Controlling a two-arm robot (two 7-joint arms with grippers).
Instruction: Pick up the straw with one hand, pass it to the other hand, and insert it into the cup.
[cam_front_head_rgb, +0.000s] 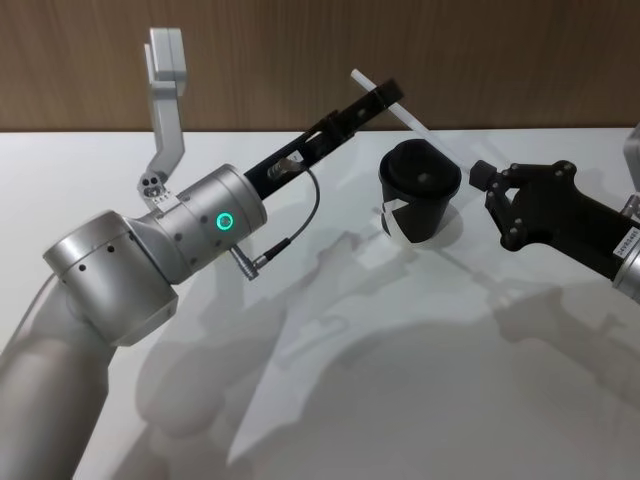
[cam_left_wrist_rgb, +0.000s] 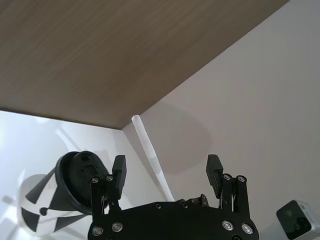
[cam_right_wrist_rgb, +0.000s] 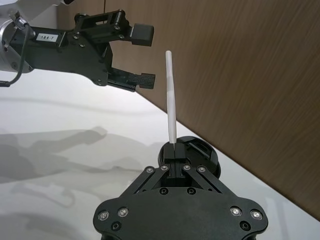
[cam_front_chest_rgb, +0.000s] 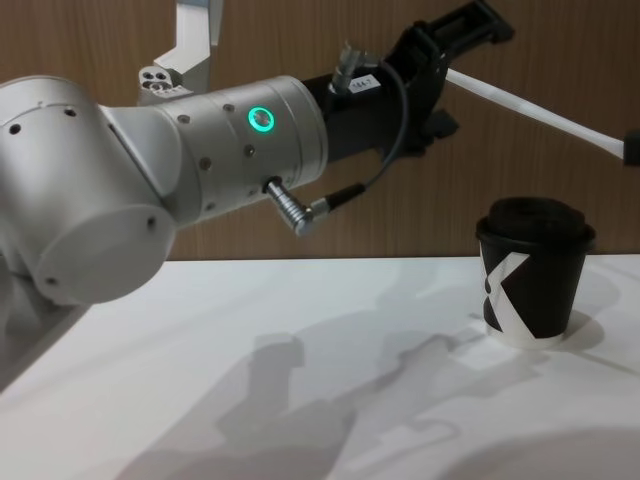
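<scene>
The white straw (cam_front_head_rgb: 425, 128) slants in the air above the cup, its lower end pinched in my right gripper (cam_front_head_rgb: 478, 172), which is shut on it (cam_right_wrist_rgb: 172, 150). My left gripper (cam_front_head_rgb: 388, 98), on the silver arm with the green ring light, reaches to the straw's upper part. Its fingers (cam_left_wrist_rgb: 214, 171) stand open on either side of the straw (cam_left_wrist_rgb: 149, 150) without touching it. The black cup (cam_front_head_rgb: 420, 192) with its domed lid stands upright on the white table, below and between the two grippers (cam_front_chest_rgb: 532, 270).
A brown wood-grain wall (cam_front_head_rgb: 480, 50) rises behind the white table (cam_front_head_rgb: 400, 380). A silver bracket (cam_front_head_rgb: 165, 70) is mounted on the left arm's wrist. A black cable (cam_front_head_rgb: 300, 225) loops from the left arm's wrist.
</scene>
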